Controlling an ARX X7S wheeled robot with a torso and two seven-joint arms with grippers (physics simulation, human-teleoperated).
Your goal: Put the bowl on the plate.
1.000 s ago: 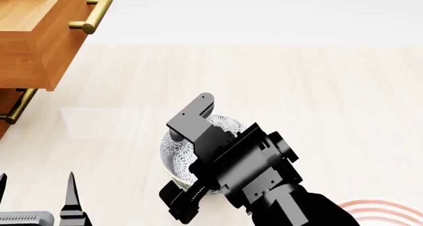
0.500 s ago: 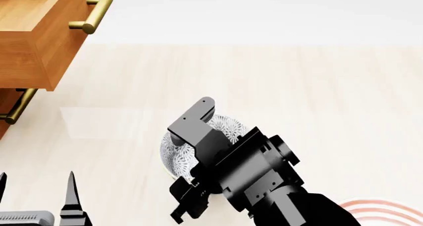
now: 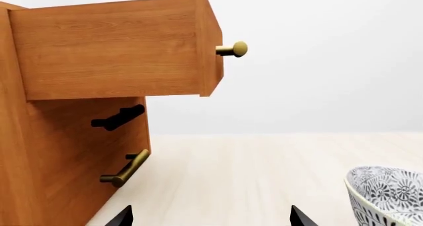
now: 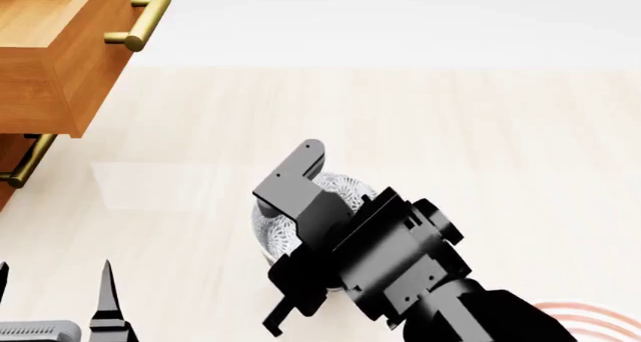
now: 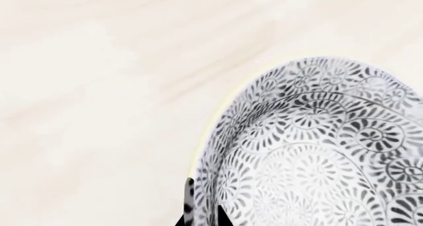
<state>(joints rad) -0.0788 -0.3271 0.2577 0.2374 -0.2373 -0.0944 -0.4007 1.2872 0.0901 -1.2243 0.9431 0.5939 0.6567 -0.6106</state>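
Observation:
The bowl (image 5: 317, 151), white with a dense grey-black floral pattern, fills much of the right wrist view. My right gripper (image 5: 203, 219) is shut on its rim, one finger inside the wall and one outside. In the head view my right arm (image 4: 401, 259) covers most of the bowl (image 4: 346, 186). Only an arc of the plate (image 4: 591, 312), with its red rings, shows at the bottom right corner, to the right of the bowl. My left gripper (image 4: 55, 301) rests open at the bottom left, holding nothing. The left wrist view catches the bowl (image 3: 390, 196) off to one side.
A wooden cabinet (image 4: 45, 64) stands at the far left with its top drawer (image 3: 112, 50) pulled out and brass handles (image 4: 140, 23) sticking forward. The pale wooden tabletop (image 4: 451, 132) stretches behind and to the right of the bowl.
The right gripper's jaws have drawn together on the bowl's rim. Arm and bowl have shifted slightly to the right, covering more of the plate. The left arm has not moved.

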